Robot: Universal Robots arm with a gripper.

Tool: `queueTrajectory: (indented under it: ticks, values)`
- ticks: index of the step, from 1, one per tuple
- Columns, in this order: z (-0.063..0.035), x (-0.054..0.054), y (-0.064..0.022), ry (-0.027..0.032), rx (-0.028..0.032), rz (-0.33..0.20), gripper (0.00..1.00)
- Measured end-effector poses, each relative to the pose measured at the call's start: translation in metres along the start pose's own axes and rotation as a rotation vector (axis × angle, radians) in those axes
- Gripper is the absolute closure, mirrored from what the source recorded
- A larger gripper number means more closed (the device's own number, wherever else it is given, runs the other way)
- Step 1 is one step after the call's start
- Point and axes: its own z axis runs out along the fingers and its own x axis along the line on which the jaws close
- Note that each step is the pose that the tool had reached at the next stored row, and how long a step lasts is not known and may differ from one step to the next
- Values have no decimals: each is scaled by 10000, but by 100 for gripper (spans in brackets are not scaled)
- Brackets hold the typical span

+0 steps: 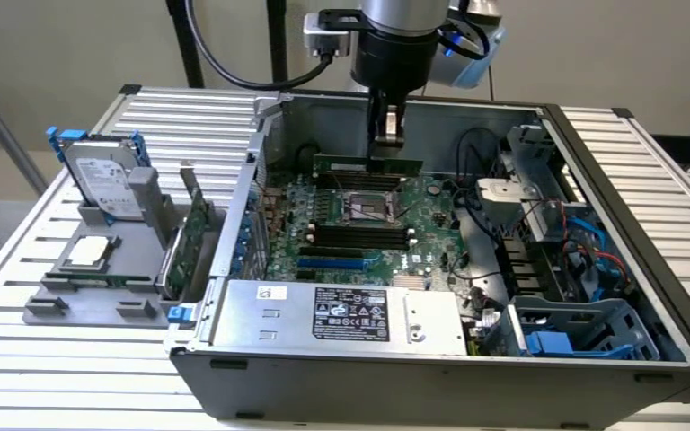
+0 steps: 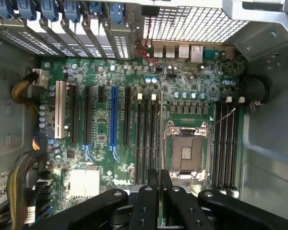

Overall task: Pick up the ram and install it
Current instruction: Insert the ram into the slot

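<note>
one robot arm reaches down into one open grey metal computer case lying on a white slatted bench. its black end effector is pinched almost closed on the top edge of the ram, one long, thin green circuit-board stick held level and on edge. the ram hangs above the green motherboard, clear of it, near the one square silver processor socket.

in the wrist view two black fingers press together on the ram, seen edge-on as a thin line between the socket and a group of black memory slots. further along the board are one blue expansion slot and one white expansion slot.

one silver power supply box fills the near corner of the case. on the bench at the exterior view's left stand one silver hard drive and one square silver processor chip.
</note>
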Motion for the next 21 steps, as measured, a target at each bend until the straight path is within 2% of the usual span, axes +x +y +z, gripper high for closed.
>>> queueTrajectory:
  ticks: [15, 21]
  values:
    - [0, 0, -1, 1, 0, -2, 100]
    - [94, 4, 1, 1, 4, -3, 100]
